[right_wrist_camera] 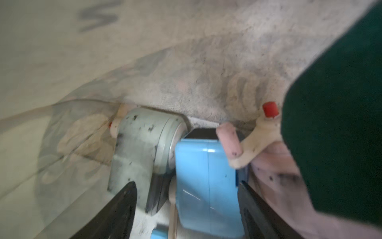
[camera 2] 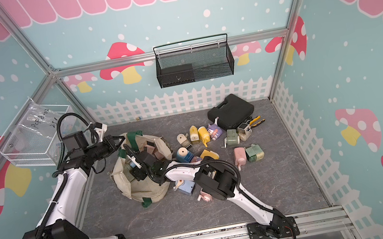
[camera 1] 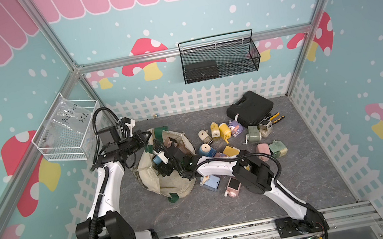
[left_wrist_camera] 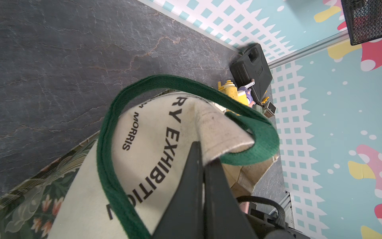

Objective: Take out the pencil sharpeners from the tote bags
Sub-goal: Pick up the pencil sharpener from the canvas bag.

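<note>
Left tool clamped; right seemingly spread

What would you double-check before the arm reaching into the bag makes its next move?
1. Bag mouth held open: the left end effector is shut on the tote bag rim. Ok.
2. The right end effector is inside the bag, jaws apart. Ok.
3. The blue sharpener sits between those jaws. Ok.
4. Grip closed on it. Not ok, not yet.
5. Nothing crowding it: a grey-green sharpener sits against it, and a pink crank handle overlaps its corner. Not ok.
</note>
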`<action>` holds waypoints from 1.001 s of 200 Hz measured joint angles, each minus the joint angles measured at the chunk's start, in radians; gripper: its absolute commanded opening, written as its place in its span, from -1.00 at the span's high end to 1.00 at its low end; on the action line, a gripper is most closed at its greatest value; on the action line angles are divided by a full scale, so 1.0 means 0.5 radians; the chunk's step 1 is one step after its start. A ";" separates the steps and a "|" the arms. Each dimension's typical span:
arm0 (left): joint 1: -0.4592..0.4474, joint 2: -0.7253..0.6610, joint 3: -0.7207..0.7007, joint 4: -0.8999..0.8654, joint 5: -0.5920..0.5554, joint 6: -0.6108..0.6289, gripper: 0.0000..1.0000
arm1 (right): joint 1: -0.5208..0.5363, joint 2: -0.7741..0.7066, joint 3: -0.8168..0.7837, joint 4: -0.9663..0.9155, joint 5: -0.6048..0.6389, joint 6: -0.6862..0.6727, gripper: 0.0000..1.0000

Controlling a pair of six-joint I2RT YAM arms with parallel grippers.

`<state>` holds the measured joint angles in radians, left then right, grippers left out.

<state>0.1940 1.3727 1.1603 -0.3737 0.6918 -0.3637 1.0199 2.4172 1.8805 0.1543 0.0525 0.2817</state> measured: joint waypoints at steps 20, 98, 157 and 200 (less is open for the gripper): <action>0.002 0.001 0.000 -0.007 -0.003 -0.001 1.00 | -0.011 0.090 0.148 -0.050 0.029 0.001 -0.58; 0.005 0.011 0.000 -0.037 -0.037 -0.008 1.00 | -0.043 0.339 0.466 -0.195 0.062 0.008 -0.32; 0.005 0.011 0.000 -0.037 -0.037 -0.014 1.00 | -0.059 0.347 0.496 -0.244 0.031 0.018 -0.36; 0.002 0.011 0.000 -0.038 -0.039 -0.014 1.00 | -0.068 0.404 0.636 -0.358 -0.009 0.008 -0.18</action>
<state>0.1947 1.3785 1.1603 -0.3927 0.6724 -0.3710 0.9859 2.6194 2.1986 -0.0246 0.0479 0.2859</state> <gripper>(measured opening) 0.044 0.629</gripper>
